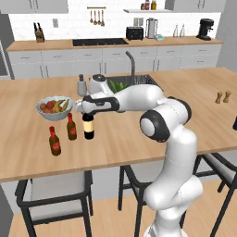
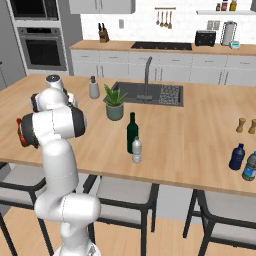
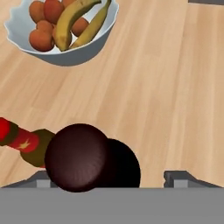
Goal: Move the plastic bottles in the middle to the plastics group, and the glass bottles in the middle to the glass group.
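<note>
The near-black wine bottle point(image 1: 88, 128) with a cream label stands upright on the island counter, just right of the two small brown red-labelled bottles point(image 1: 71, 127) point(image 1: 54, 141). My gripper point(image 1: 86, 111) hovers over its neck. In the hand view the bottle's dark red top point(image 3: 78, 157) sits between the fingertips point(image 3: 43, 178), nearer the left one, with a clear gap to the right one, so the gripper point(image 3: 111, 177) is open. A brown bottle point(image 3: 24, 142) lies to its left there. The dark green bottle point(image 2: 132, 131) and the small clear plastic bottle point(image 2: 136, 150) stand mid-counter. Two blue plastic bottles point(image 2: 237, 157) stand far right.
A white fruit bowl point(image 1: 42, 113) sits just behind the brown bottles. A potted plant point(image 2: 114, 104), soap dispenser point(image 2: 94, 88) and sink point(image 2: 150, 92) are behind the middle bottles. Salt and pepper mills point(image 1: 222, 97) stand at the right. Stools line the counter's near edge.
</note>
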